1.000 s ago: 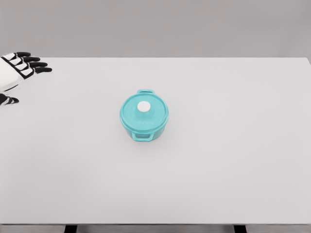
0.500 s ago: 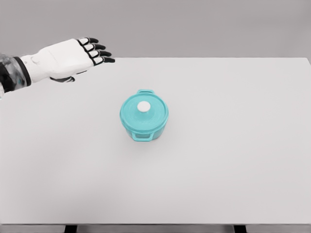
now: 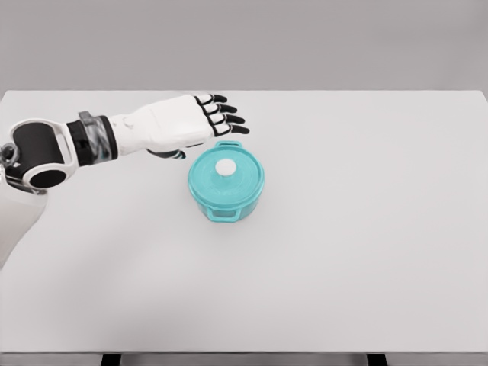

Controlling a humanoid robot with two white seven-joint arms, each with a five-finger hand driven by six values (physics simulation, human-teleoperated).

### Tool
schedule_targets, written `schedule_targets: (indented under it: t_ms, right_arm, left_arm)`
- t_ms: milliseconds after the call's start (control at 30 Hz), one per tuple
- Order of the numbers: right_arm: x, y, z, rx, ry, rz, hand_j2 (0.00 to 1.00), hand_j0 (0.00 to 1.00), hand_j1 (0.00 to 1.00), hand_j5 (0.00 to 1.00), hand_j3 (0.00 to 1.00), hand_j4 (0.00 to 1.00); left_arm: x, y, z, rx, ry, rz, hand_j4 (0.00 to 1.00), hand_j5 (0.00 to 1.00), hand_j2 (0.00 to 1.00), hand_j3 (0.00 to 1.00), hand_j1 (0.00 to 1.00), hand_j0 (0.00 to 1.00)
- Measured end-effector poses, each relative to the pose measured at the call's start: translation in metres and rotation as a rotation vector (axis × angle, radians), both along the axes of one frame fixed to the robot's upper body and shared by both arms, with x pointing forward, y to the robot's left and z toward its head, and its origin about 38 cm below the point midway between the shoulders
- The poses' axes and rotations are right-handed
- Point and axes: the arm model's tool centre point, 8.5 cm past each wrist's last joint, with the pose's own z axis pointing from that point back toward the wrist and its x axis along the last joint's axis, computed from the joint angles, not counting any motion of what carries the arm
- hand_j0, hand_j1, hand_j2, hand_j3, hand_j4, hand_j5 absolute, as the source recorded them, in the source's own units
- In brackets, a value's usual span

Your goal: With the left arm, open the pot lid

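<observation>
Left hand [image 3: 187, 122] moved rightward, now just behind lidded pot [image 3: 226, 183].

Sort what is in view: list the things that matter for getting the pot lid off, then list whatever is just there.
For the job:
- pot, teal, lid on
- lid with white knob
- left hand, fingers open, behind and left of the lid in the picture, holding nothing

Just there:
- white table; nothing else lies on it

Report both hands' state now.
Left hand: open, fingers extended, holding nothing, behind the pot, whose lid is on.
Right hand: not in view.
</observation>
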Motion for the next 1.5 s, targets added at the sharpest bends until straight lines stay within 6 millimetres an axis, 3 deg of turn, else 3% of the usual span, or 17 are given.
schedule_targets:
  t_ms: [333,500,600,1500]
  right_arm:
    - [0.000,0.000,0.000,0.000,0.000,0.000,1.00,1.00,1.00,1.00,1.00,1.00]
    - [0.000,0.000,0.000,0.000,0.000,0.000,1.00,1.00,1.00,1.00,1.00,1.00]
    - [0.000,0.000,0.000,0.000,0.000,0.000,1.00,1.00,1.00,1.00,1.00,1.00]
    - [0.000,0.000,0.000,0.000,0.000,0.000,1.00,1.00,1.00,1.00,1.00,1.00]
  left_arm:
    - [-0.010,-0.017,-0.017,0.010,0.058,-0.065,1.00,1.00,1.00,1.00,1.00,1.00]
    - [-0.011,-0.019,-0.021,0.015,0.064,-0.069,1.00,1.00,1.00,1.00,1.00,1.00]
    - [-0.011,-0.020,-0.019,0.020,0.060,-0.073,0.91,0.91,0.91,0.91,0.91,0.91]
    - [-0.010,-0.021,-0.029,0.056,0.064,-0.065,0.87,0.87,0.87,0.87,0.87,0.87]
